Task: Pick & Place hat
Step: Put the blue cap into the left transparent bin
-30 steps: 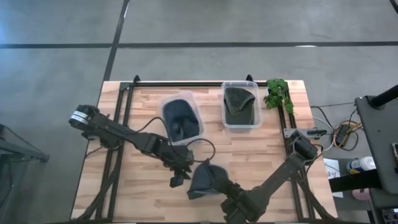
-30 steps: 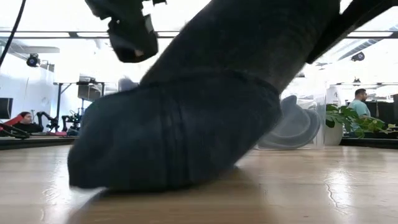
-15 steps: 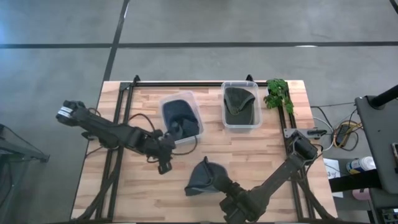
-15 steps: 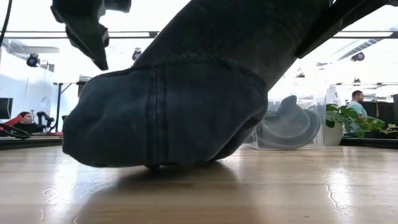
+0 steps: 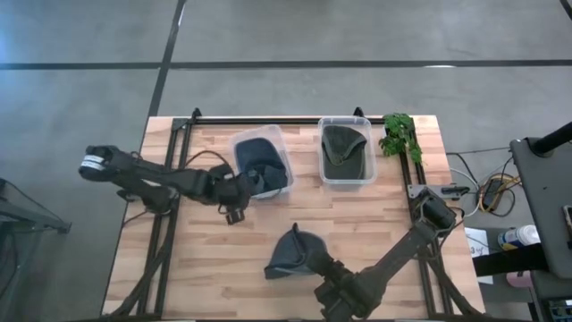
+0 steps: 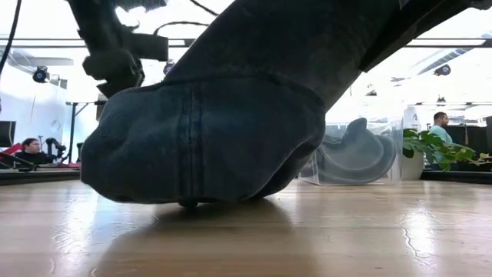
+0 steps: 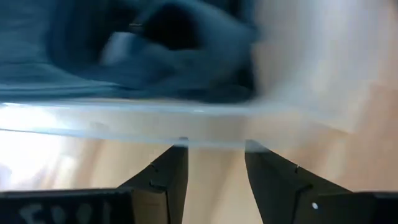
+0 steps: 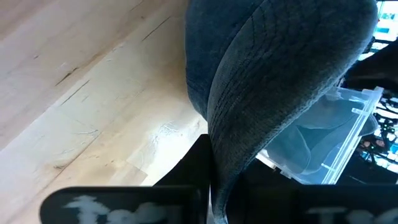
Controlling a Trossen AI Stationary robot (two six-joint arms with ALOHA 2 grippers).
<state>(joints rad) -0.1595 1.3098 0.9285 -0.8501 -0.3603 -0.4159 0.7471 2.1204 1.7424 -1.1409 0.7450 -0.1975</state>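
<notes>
We see the right gripper (image 5: 315,265) clamped on the dark blue denim hat (image 5: 288,254), dangling at the table's (image 5: 384,215) near middle for carrying; the left gripper (image 7: 214,163), fingers apart, faces 1 clear plastic bin (image 5: 260,166).

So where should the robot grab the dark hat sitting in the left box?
Probably the bunched top of the hat, coming straight down from above: it lies slumped inside the box, whose walls block any sideways reach. The left gripper is just outside it, open.
</notes>
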